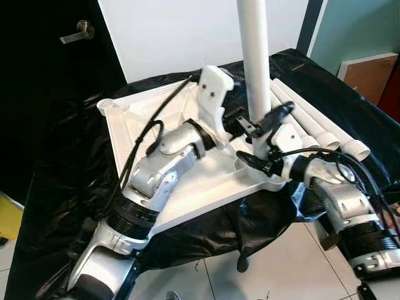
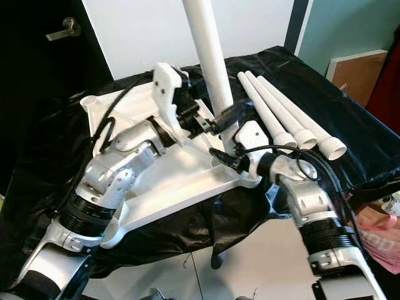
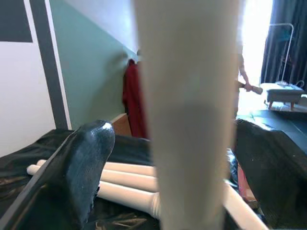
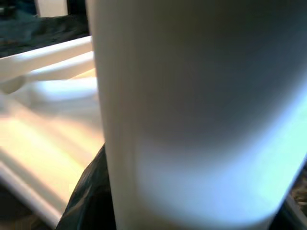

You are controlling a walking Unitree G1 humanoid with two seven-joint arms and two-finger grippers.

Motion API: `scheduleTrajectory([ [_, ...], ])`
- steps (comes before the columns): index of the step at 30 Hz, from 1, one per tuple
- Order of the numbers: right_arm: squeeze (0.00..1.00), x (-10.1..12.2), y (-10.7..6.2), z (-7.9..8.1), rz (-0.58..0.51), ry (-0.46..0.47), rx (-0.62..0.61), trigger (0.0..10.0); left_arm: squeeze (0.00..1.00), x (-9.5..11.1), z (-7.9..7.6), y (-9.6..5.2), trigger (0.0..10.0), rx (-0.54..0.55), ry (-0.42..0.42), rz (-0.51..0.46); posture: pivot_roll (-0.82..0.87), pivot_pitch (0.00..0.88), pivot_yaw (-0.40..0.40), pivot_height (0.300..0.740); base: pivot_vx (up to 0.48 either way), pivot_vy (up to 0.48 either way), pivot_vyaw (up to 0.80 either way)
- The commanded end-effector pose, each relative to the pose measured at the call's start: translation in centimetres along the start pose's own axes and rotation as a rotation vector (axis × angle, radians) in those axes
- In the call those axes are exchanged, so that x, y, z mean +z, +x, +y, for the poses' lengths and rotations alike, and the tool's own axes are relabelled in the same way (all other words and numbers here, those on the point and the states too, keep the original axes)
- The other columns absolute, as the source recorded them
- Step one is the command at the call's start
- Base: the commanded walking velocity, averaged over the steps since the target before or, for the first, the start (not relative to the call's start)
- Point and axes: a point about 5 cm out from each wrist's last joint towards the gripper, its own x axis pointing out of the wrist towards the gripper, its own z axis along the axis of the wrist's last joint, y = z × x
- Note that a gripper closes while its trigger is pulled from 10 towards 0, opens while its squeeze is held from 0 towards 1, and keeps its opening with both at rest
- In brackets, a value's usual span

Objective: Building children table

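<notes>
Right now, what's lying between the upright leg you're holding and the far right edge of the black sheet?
Three loose white legs lie side by side on the black sheet, right of the upright leg, clearest in the right eye view.

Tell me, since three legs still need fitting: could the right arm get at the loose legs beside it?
Probably not yet: the right gripper is clamped on the upright leg. Once released, the loose legs lie unobstructed beside it.

upright leg (image 1: 255,56) top cut off, base hidden by right end effector (image 1: 265,140)
</notes>
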Motion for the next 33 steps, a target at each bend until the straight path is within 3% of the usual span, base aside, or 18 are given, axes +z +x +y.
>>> scheduleTrajectory([
  [1,0.0,0.0,-0.2,0.4,0.008,0.012,0.072,10.0,0.0,0.9,-1.9,-0.5,10.0,-0.397,0.001,-0.015,-0.12,0.0,0.041,0.74,0.0,0.0,0.0],
  [7,0.0,0.0,-1.1,0.2,0.035,0.044,0.167,10.0,0.0,1.5,-2.8,-1.3,10.0,-0.512,-0.061,-0.013,-0.12,0.0,0.038,0.74,0.0,0.0,0.0],
  [15,0.0,0.4,-0.8,0.2,0.026,0.063,0.224,10.0,0.0,1.9,-4.0,-1.5,10.0,-0.609,-0.173,-0.029,-0.11,0.0,0.036,0.74,0.0,0.0,0.0],
  [29,0.0,0.5,-0.1,1.2,0.03,0.077,0.309,10.0,0.0,2.0,-4.8,-1.1,10.0,-0.645,-0.21,-0.008,-0.1,0.0,0.034,0.74,0.0,0.0,0.0],
  [30,0.0,0.4,-0.1,1.2,0.033,0.077,0.313,10.0,0.0,2.0,-4.7,-1.1,5.4,-0.638,-0.218,-0.006,-0.1,0.0,0.033,0.74,0.0,0.0,0.0],
  [31,0.0,0.4,-0.1,1.3,0.037,0.078,0.317,10.0,0.0,2.0,-4.6,-1.1,3.1,-0.632,-0.225,-0.007,-0.1,0.0,0.034,0.74,0.0,0.0,0.0],
  [32,0.0,0.4,-0.1,1.3,0.039,0.079,0.32,10.0,0.0,2.0,-4.5,-1.1,3.1,-0.627,-0.229,-0.008,-0.1,0.0,0.034,0.74,0.0,0.0,0.0],
  [33,0.0,0.3,-0.1,1.3,0.041,0.08,0.322,10.0,0.0,2.1,-4.5,-1.2,0.0,-0.626,-0.232,-0.008,-0.1,0.0,0.034,0.74,0.0,0.0,0.0],
])
